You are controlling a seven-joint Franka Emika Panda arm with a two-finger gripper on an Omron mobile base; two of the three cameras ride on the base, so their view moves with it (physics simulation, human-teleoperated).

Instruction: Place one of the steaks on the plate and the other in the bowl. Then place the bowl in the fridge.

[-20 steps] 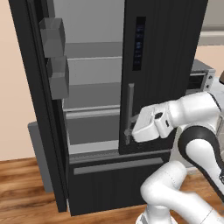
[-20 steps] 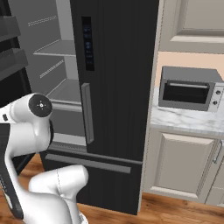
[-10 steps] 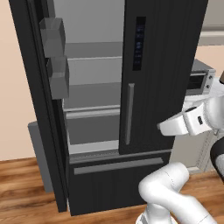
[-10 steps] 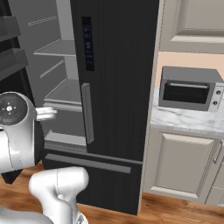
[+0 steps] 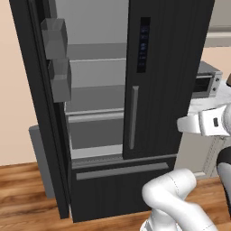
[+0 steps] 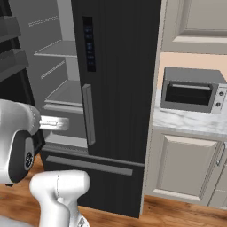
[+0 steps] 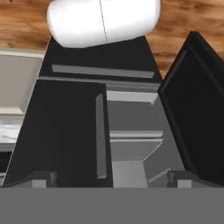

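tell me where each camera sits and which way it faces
Left base view: behind the arm on its left, facing the fridge with its left door open; white arm at lower right.
Right base view: behind on the right; arm at lower left, microwave on the counter.
Hand view: upside down, looking along the open pincer.
All share the fridge.

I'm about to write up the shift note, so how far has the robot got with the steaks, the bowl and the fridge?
Done: the left door of the tall black French-door fridge stands open, showing bare grey shelves. In hand: nothing; the gripper is open and empty, facing the fridge. Left: no steaks, plate or bowl are in sight here, so sorting the steaks can't be judged, and the bowl is not visible on the shelves that show.
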